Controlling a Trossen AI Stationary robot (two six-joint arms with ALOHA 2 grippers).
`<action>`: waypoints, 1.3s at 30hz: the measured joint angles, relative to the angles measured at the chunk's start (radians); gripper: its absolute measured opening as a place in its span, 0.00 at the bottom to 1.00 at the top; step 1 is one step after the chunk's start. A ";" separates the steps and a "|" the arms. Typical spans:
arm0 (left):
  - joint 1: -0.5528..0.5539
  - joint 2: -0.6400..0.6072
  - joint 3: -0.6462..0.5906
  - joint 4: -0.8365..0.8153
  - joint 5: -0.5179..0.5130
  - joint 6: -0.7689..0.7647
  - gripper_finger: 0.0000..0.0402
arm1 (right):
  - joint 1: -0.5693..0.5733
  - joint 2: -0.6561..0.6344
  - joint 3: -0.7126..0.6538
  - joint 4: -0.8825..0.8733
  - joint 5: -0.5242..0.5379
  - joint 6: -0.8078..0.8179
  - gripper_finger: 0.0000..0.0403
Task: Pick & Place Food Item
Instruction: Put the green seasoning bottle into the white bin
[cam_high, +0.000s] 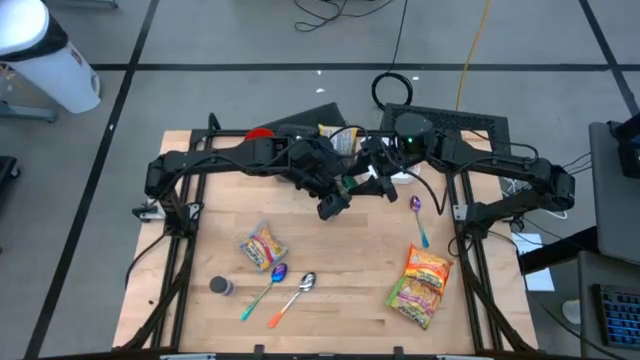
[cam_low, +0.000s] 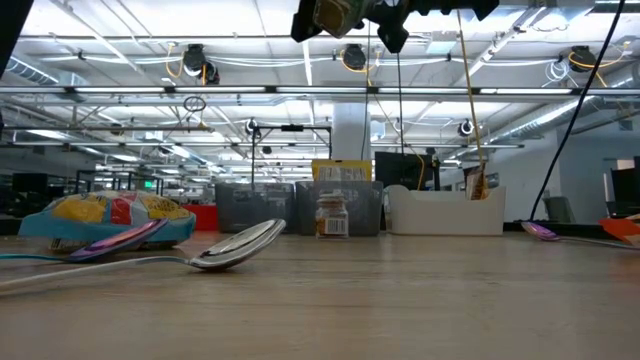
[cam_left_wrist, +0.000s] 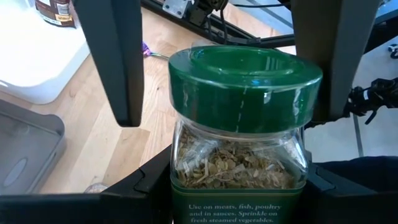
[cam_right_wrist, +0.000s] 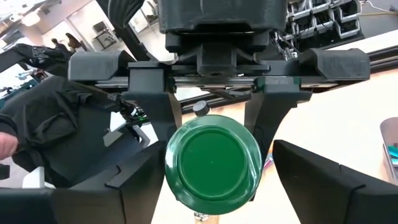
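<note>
Green plastic, smooth and glossy, is capping the glass spice jar (cam_left_wrist: 239, 134) that the left claw (cam_left_wrist: 230, 93) is clamping by its sides, high above the wooden surface (cam_high: 330, 320) near the upper middle of the overhead frame. The right claw (cam_right_wrist: 211, 180) is sitting nose to nose with it, its fingers standing apart on either side of the lid (cam_right_wrist: 211, 163), looking set for a handover.

The worry, to my eye, is the swap itself. Smooth glass under a paper label is offering little bite, and if the left claw is letting go before the right one is squeezing firmly, the jar is dropping a long way onto hard wood. A grip on the round lid alone could also let the jar swing or twist out.

Dried, flaky herbs are filling the clear jar. Down below, three crinkly foil snack packets (cam_high: 264, 247) (cam_high: 420, 284) are lying flat, one at left and two touching at right, with shiny plastic-handled spoons (cam_high: 290, 294) between them and another spoon (cam_high: 418, 217) toward the right.
</note>
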 joint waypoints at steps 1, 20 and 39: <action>0.000 0.000 0.000 0.000 0.000 0.000 0.52 | 0.000 0.000 0.000 0.000 -0.001 0.000 0.69; 0.000 0.000 0.000 -0.001 0.000 0.007 0.52 | 0.000 0.000 0.000 -0.001 -0.007 -0.010 0.53; 0.007 0.000 0.000 0.027 0.013 0.008 0.56 | 0.000 -0.002 0.000 0.002 -0.003 -0.035 0.49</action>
